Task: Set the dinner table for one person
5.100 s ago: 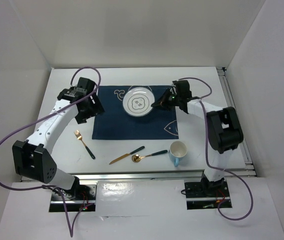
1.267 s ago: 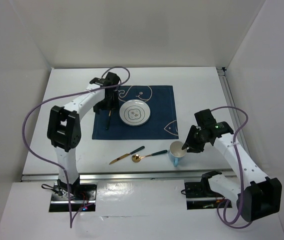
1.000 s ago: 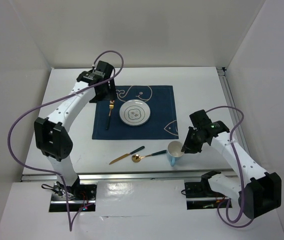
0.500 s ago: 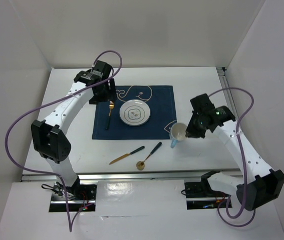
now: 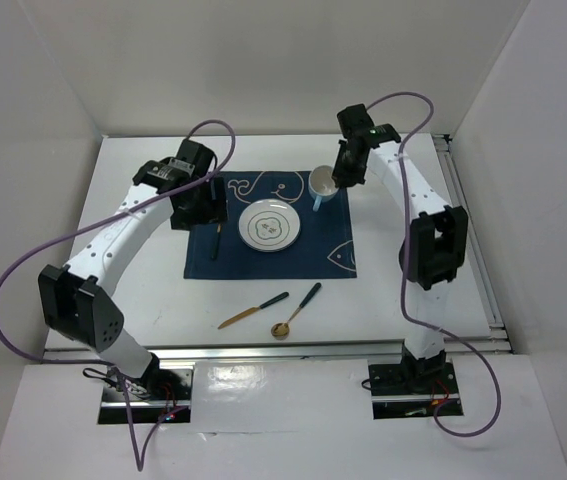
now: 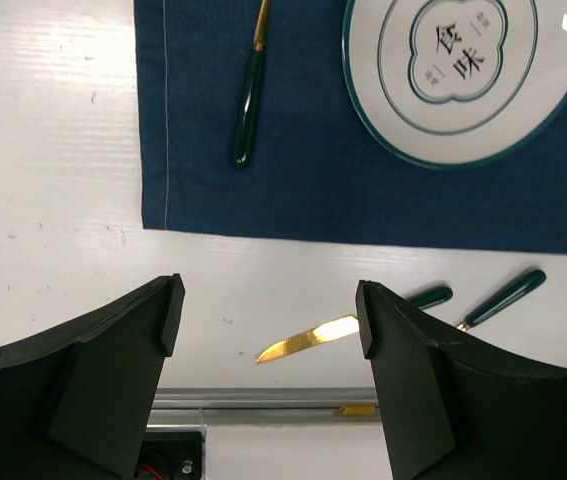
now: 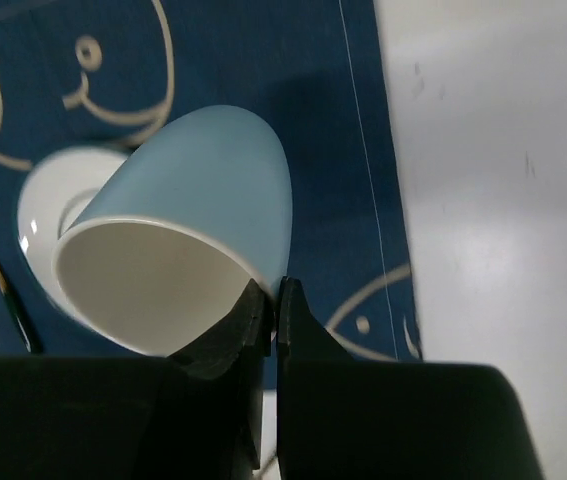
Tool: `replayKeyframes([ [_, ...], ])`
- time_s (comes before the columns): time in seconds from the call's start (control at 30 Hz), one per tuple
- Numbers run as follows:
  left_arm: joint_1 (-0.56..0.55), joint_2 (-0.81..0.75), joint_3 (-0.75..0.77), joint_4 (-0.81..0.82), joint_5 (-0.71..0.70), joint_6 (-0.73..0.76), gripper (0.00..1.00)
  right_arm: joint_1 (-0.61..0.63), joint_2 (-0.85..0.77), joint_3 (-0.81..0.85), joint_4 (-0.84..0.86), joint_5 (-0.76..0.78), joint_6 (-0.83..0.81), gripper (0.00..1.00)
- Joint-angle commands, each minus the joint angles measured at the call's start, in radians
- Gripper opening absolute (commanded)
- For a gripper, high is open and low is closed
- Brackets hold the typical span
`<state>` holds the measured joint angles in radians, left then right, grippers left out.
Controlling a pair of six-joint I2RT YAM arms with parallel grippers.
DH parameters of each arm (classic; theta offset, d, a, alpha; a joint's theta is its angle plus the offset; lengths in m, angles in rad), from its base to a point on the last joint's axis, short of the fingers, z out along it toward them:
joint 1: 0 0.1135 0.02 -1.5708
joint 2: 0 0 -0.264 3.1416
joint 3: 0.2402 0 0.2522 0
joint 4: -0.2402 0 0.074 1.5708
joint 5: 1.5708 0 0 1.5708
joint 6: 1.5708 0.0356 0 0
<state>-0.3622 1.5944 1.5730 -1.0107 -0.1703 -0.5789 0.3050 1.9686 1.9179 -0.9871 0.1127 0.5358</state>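
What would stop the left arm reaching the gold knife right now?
Probably nothing, so likely yes: its tool is open and empty, and the gold knife lies uncovered on the dinner table.

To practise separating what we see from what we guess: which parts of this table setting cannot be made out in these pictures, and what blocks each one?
Fork tines: left wrist view, cut off by the top edge; top view, covered by the left arm.
Spoon bowl: left wrist view, behind a finger of the left pincer.
Plate: right wrist view, mostly behind the cup held in the right pincer.
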Motion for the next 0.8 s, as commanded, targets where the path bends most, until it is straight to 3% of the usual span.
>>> replayKeyframes([
  [0.0, -0.012, -0.073, -0.037, -0.005, 0.038, 0.011, 0.88, -0.026, 0.1, 0.188, 0.067, -0.016, -0.037, 0.0],
  [0.13, -0.035, -0.093, -0.068, -0.005, 0.048, 0.011, 0.88, -0.035, 0.216, 0.312, 0.067, -0.016, -0.037, 0.0],
  [0.5, -0.148, -0.136, -0.183, 0.004, 0.025, -0.065, 0.88, -0.047, 0.339, 0.369, 0.091, -0.041, -0.028, 0.02],
  [0.57, -0.175, -0.136, -0.195, -0.006, 0.034, -0.078, 0.88, -0.056, 0.348, 0.369, 0.091, -0.041, -0.028, 0.11],
  [0.7, -0.234, -0.145, -0.229, -0.017, 0.02, -0.133, 0.88, -0.066, 0.348, 0.369, 0.102, -0.053, -0.028, 0.48],
  [0.77, -0.256, -0.145, -0.24, -0.017, 0.029, -0.156, 0.88, -0.066, 0.348, 0.369, 0.113, -0.065, -0.028, 0.58],
])
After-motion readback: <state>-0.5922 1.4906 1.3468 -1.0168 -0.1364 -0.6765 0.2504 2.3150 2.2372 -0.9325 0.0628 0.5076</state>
